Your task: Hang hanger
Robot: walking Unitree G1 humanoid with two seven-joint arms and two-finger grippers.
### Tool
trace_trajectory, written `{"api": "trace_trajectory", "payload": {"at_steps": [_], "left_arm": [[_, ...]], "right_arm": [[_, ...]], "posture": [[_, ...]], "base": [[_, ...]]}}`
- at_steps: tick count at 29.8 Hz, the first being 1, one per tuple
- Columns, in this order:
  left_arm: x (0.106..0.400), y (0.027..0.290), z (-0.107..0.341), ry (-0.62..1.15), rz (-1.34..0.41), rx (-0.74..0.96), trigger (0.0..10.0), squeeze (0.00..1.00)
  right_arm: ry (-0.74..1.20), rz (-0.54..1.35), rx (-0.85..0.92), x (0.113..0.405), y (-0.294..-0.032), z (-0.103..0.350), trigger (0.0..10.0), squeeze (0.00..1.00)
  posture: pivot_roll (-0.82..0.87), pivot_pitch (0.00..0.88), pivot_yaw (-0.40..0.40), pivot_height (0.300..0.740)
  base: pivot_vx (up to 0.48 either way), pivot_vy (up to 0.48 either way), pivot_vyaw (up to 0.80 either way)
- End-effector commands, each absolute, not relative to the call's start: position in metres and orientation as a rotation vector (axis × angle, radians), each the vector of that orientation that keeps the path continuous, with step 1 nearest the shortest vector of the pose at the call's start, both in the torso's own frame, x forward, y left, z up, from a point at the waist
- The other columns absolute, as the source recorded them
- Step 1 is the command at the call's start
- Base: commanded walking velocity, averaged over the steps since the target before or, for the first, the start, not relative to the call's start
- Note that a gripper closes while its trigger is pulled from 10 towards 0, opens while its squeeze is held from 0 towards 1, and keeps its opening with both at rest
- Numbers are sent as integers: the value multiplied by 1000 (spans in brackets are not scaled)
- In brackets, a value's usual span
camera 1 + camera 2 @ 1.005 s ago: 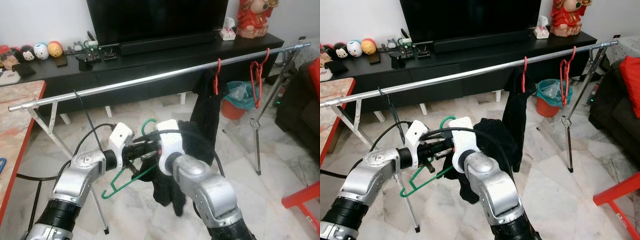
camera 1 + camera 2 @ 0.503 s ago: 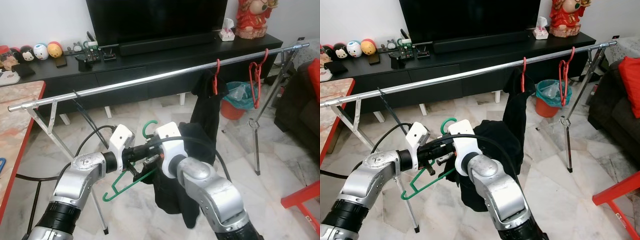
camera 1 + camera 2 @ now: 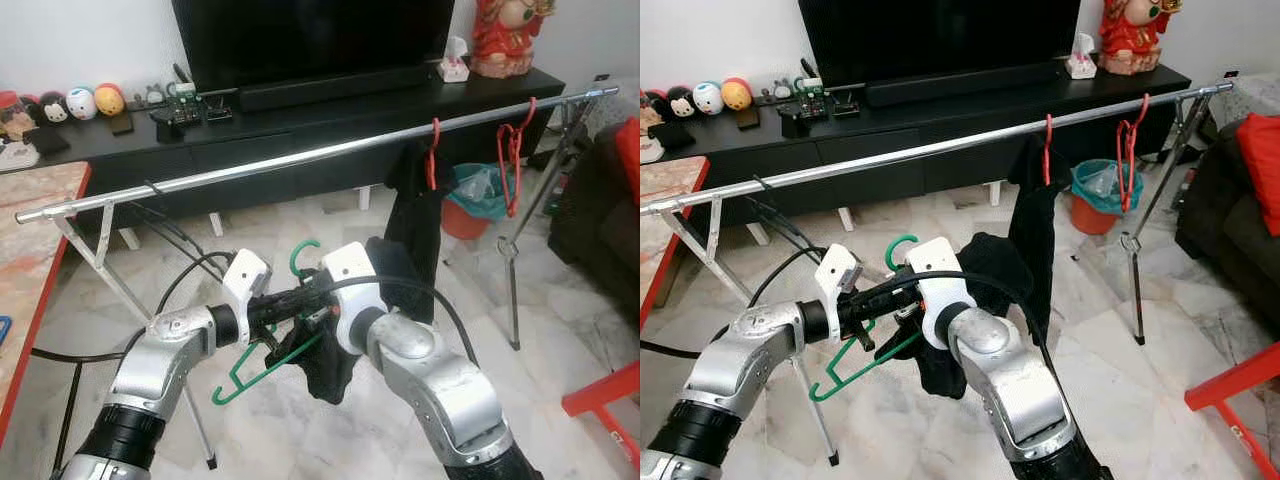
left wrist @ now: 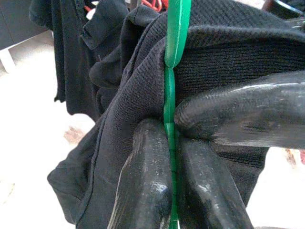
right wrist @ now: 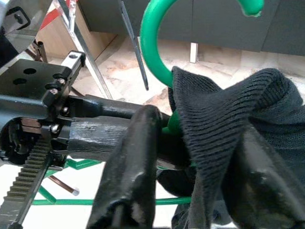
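Observation:
A green hanger point(image 3: 248, 372) is held below the silver rail point(image 3: 300, 158), and my left gripper point(image 4: 170, 143) is shut on its neck just under the hook point(image 5: 152, 43). A black garment point(image 3: 330, 365) is bunched over the hanger's right side. My right gripper point(image 5: 195, 176) is open around that cloth point(image 5: 214, 124), right against the left gripper's fingers point(image 5: 109, 136). Further right on the rail, a red hanger point(image 3: 432, 150) carries another black garment point(image 3: 410, 215), and an empty red hanger point(image 3: 512, 160) hangs beside it.
The rail's slanted legs point(image 3: 100, 265) stand close on the left, and another leg point(image 3: 512, 290) stands on the right. Behind are a black TV console point(image 3: 300, 120) and an orange bin point(image 3: 470, 210). A red stool point(image 3: 610, 400), a dark sofa point(image 3: 605, 200) and a red-edged table point(image 3: 40, 270) flank the marble floor.
The black garment has been gathered up and now hangs shorter under the hanger. Both grippers and the hanger have shifted slightly right.

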State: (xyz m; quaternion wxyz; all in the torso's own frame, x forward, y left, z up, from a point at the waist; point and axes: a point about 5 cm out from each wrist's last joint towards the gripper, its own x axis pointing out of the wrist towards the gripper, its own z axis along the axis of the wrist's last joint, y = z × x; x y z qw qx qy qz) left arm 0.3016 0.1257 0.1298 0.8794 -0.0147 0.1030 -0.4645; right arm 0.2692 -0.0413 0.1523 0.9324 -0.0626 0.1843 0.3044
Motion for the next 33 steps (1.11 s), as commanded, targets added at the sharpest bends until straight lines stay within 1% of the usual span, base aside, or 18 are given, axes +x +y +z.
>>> {"api": "trace_trajectory", "payload": {"at_steps": [1, 7, 17, 33], "left_arm": [[304, 117, 149, 115, -1010, -69, 10000, 0], [304, 117, 147, 96, -981, -156, 10000, 0], [300, 116, 139, 107, -992, -191, 10000, 0], [301, 116, 140, 95, -990, -196, 10000, 0]], "right_arm": [[377, 734, -108, 259, -26, 153, 10000, 1000], [381, 738, -120, 257, -26, 152, 10000, 1000], [385, 749, -129, 254, -27, 151, 10000, 1000], [375, 747, -145, 249, -35, 150, 10000, 1000]], "posture": [[0, 24, 52, 740], [-4, 24, 51, 740], [-10, 24, 48, 740], [-18, 9, 45, 740]], "base": [[0, 0, 0], [0, 0, 0], [0, 0, 0], [0, 0, 0]]}}
